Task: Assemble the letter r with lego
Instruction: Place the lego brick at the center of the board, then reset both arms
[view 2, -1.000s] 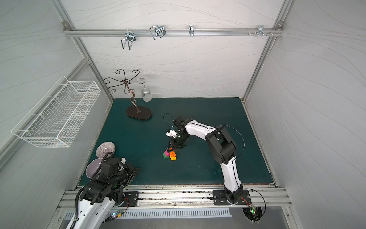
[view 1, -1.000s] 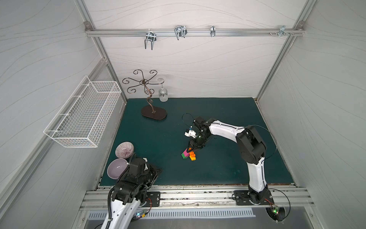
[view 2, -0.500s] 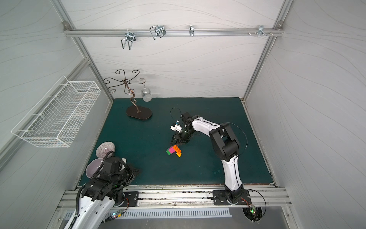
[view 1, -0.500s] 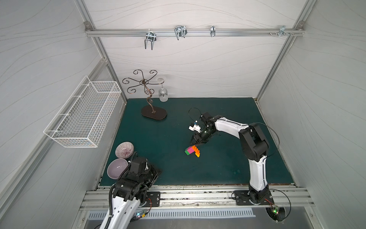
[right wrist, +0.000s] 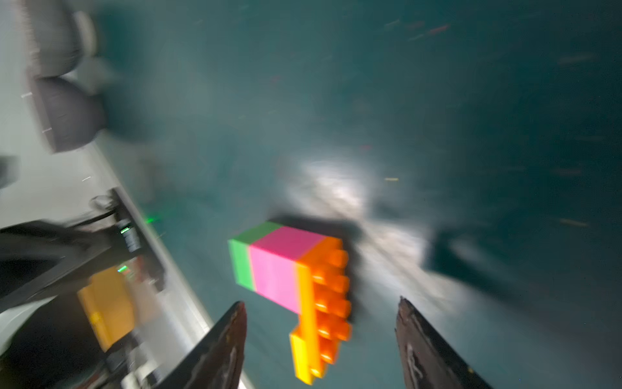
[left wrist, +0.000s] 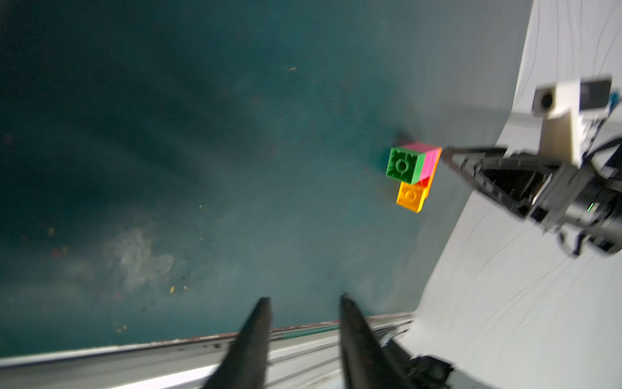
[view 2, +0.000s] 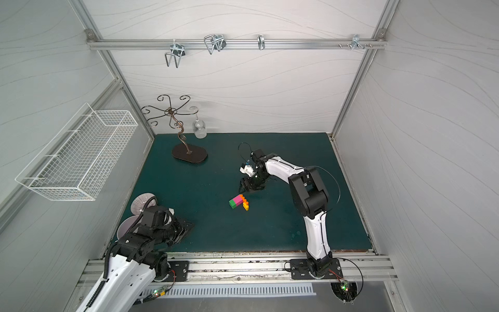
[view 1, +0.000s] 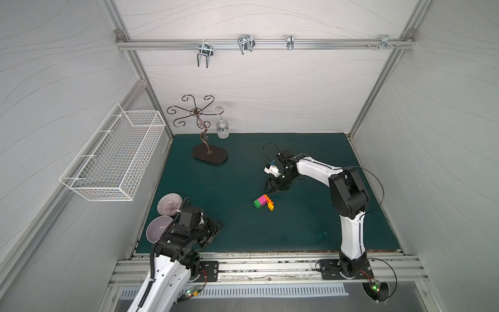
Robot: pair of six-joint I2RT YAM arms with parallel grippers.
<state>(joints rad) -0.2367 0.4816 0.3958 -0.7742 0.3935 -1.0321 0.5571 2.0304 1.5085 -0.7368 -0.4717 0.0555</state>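
— Where is the letter r?

— In both top views the letter r [view 1: 264, 202] [view 2: 239, 202] lies flat on the dark green counter [view 1: 310, 224], near mid-frame. Its green end points left, magenta comes next, and the orange crossbar and yellow tip are on the right.

— And the right jaws?

— They are spread wide and grip nothing, just up and right of the orange end and clear of it.

— The left jaws?

— They are parted too, with nothing between them, at the lower left of the frame, well apart from the bricks.
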